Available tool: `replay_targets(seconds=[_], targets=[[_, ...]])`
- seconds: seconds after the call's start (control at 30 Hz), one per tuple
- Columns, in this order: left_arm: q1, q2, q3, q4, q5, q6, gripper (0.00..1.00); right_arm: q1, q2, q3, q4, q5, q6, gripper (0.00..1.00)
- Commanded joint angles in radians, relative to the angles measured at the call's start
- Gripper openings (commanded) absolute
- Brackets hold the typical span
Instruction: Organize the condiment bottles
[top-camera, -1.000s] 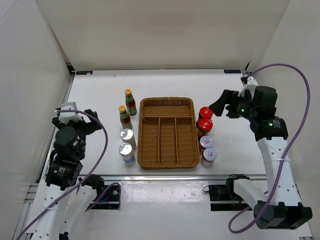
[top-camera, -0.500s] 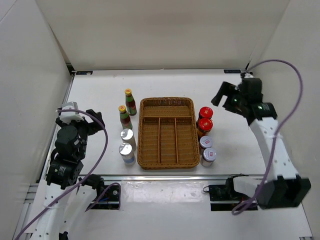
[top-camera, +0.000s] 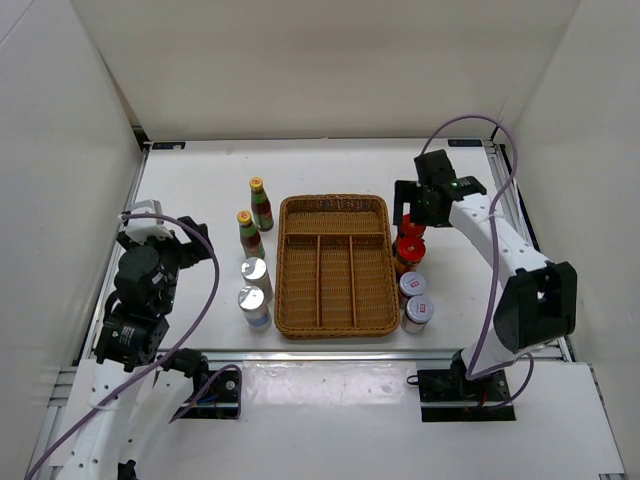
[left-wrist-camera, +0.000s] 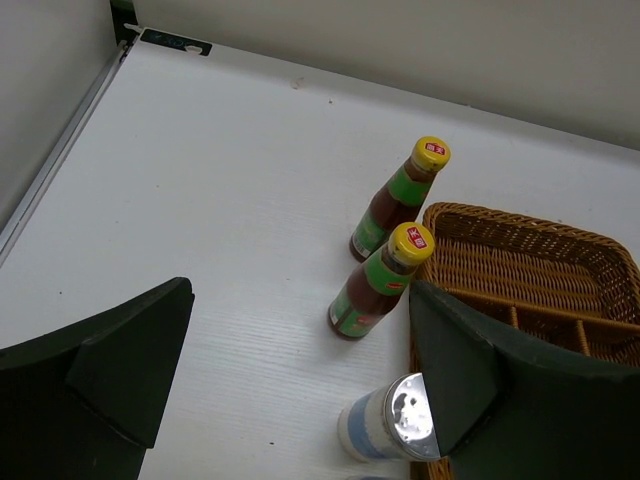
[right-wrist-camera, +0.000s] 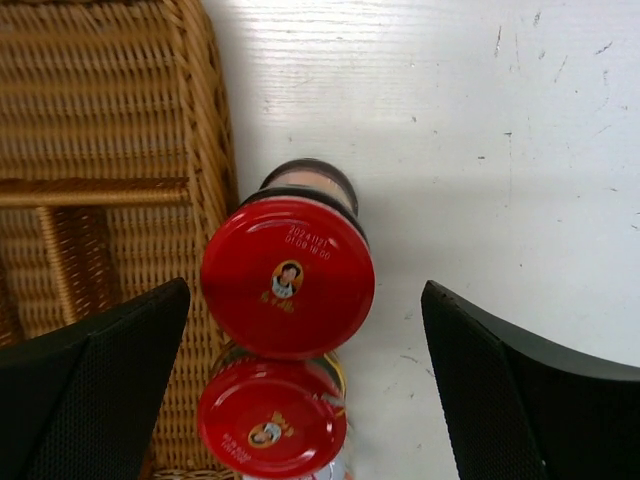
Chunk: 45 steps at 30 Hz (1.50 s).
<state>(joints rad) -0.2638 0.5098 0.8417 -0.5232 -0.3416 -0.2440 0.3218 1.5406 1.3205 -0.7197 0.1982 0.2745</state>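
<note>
Since a second ago, the right gripper (top-camera: 410, 208) has been swung in from the right side and is now held over the two red jars (right-wrist-camera: 287, 277); the left gripper (top-camera: 186, 240) has barely been shifted. The left gripper is seen spread wide and empty over the table (top-camera: 200, 180), left of the shakers (top-camera: 254, 303). These two white, silver-topped shakers are stood one behind the other just beside the left wall of the tray (top-camera: 283, 290). On the tray's right, two silver-lidded jars (top-camera: 418, 313) are set at the near end, close together, the nearer lid marked with a red patch. Behind them the red jars are lined up against the wicker wall, each glossy red lid printed with a small portrait. The right gripper's jaws are spread fully, one seen at either side of the farther red jar, and nothing is gripped; whether they are lowered around it or only above it cannot be told. Farthest on the left, two slim bottles (left-wrist-camera: 365, 290) are stood upright, with yellow caps, green necks and dark sauce, near the tray's far left corner.
</note>
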Motion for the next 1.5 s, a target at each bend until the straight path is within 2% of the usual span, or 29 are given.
replay_targets(seconds=[0.0, 0.17, 0.23, 0.4, 0.47, 0.5, 0.57, 0.6, 0.63, 0.67, 0.73, 0.83, 0.93, 1.03, 1.17, 1.3, 1.47], targets=[[-0.002, 0.013, -0.007, 0.006, -0.007, 0.009, 0.99, -0.001, 0.033, 0.042, 0.034, 0.053, -0.032, 1.00], [-0.002, 0.033, -0.007, 0.006, -0.007, 0.009, 0.99, -0.001, 0.093, 0.011, 0.071, 0.032, -0.032, 1.00], [-0.002, 0.033, -0.007, 0.006, -0.007, 0.009, 0.99, -0.001, 0.093, 0.011, 0.083, 0.018, -0.032, 0.95], [-0.002, 0.044, -0.007, 0.006, -0.007, 0.009, 0.99, -0.001, 0.102, 0.039, 0.095, 0.009, -0.032, 0.53], [-0.002, 0.053, -0.007, 0.006, -0.007, 0.009, 0.99, -0.001, 0.102, 0.078, 0.083, 0.018, -0.032, 0.49], [-0.002, 0.053, -0.007, 0.006, -0.007, 0.009, 0.99, -0.001, 0.090, 0.095, 0.068, 0.027, -0.032, 0.41], [-0.002, 0.053, -0.007, 0.006, -0.007, 0.009, 0.99, -0.001, 0.059, 0.140, 0.068, 0.047, -0.032, 0.32], [-0.002, 0.053, -0.007, 0.006, -0.007, 0.009, 0.99, -0.001, 0.047, 0.158, 0.068, 0.072, -0.032, 0.23], [-0.002, 0.053, -0.007, 0.006, -0.007, 0.009, 0.99, -0.001, 0.027, 0.180, 0.068, 0.072, -0.032, 0.18], [-0.002, 0.053, -0.007, 0.006, -0.007, 0.009, 0.99, -0.001, 0.018, 0.234, 0.046, 0.081, -0.044, 0.09], [-0.002, 0.053, -0.007, 0.006, -0.007, 0.009, 0.99, -0.001, 0.018, 0.301, 0.023, 0.095, -0.044, 0.02], [-0.002, 0.062, -0.007, 0.006, -0.007, 0.009, 0.99, 0.025, 0.018, 0.422, 0.000, 0.106, -0.066, 0.00], [-0.002, 0.062, -0.007, 0.006, -0.007, 0.009, 0.99, 0.103, 0.018, 0.523, -0.037, 0.118, -0.090, 0.00], [-0.002, 0.062, -0.007, 0.006, -0.007, 0.009, 0.99, 0.201, 0.009, 0.537, -0.060, 0.136, -0.121, 0.00], [-0.002, 0.062, -0.007, 0.006, -0.007, 0.009, 0.99, 0.289, -0.040, 0.430, -0.060, 0.037, -0.109, 0.00], [-0.002, 0.062, -0.007, 0.006, 0.003, 0.009, 0.99, 0.373, -0.085, 0.315, -0.038, 0.026, -0.074, 0.00], [-0.002, 0.062, -0.007, 0.006, 0.003, 0.009, 0.99, 0.385, -0.108, 0.146, 0.025, 0.026, -0.060, 0.00]])
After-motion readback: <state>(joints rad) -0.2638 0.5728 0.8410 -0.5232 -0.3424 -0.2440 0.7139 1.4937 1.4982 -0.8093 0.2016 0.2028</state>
